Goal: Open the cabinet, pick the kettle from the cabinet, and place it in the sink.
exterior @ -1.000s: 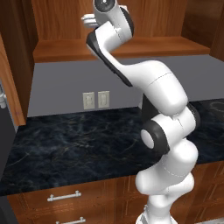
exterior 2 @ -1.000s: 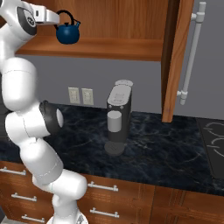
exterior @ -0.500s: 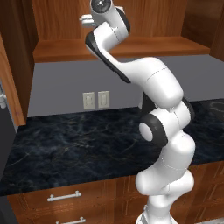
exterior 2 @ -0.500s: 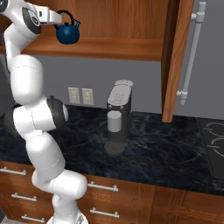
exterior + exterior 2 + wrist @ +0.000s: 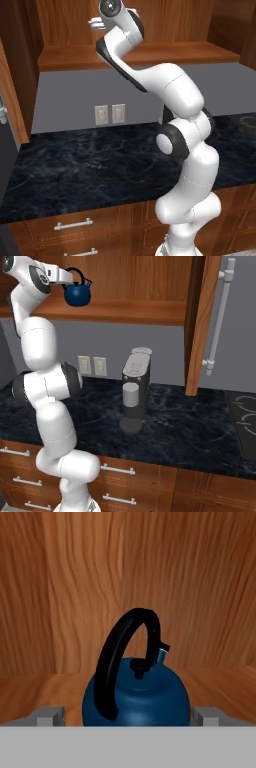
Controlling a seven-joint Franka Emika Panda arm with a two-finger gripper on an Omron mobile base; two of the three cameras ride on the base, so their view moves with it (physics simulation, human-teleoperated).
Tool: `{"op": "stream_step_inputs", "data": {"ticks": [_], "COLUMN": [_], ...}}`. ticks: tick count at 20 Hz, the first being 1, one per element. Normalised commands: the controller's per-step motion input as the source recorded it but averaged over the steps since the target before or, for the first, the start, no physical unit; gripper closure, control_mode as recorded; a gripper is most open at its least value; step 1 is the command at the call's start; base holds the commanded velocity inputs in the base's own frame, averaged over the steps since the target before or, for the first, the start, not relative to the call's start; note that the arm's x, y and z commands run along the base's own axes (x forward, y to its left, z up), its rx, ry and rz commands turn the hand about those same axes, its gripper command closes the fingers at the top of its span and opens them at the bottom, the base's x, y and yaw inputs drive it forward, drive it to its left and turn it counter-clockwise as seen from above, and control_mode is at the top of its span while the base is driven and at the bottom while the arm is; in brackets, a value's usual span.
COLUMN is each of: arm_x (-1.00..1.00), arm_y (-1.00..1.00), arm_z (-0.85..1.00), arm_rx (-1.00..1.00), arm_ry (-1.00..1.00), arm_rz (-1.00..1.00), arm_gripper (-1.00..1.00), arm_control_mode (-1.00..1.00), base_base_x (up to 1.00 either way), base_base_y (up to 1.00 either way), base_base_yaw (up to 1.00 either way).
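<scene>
Hand view shows you the kettle (image 5: 136, 697) upright on the cabinet (image 5: 125, 577) shelf, handle arching toward 12 o'clock, with the gripper (image 5: 127, 716) spread wide, one fingertip at its 9 o'clock and one at its 3 o'clock. Right base view places the kettle (image 5: 77, 294) just at the hand's 3 o'clock, with the cabinet (image 5: 200, 326) door swung open.

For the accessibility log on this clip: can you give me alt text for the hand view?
A round dark-blue kettle with a black arched handle sits on a wooden cabinet shelf, close ahead and centred between the open gripper tips. Wood-grain panelling rises behind it.
</scene>
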Motion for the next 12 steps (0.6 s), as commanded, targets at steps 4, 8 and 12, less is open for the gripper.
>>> {"op": "stream_step_inputs", "data": {"ticks": [4,8,12], "arm_x": [0.26,0.22,0.24], "arm_y": [0.03,0.05,0.04], "arm_z": [0.0,0.04,0.02], "arm_rx": [0.0,0.0,0.0], "arm_ry": [0.0,0.03,0.06], "arm_rz": [-0.01,-0.02,-0.02], "arm_gripper": [-1.0,-1.0,-1.0], "arm_control_mode": [-1.0,-1.0,-1.0], "base_base_x": [0.0,0.0,0.0], "base_base_y": [0.0,0.0,0.0], "base_base_yaw": [0.0,0.0,0.0]}}
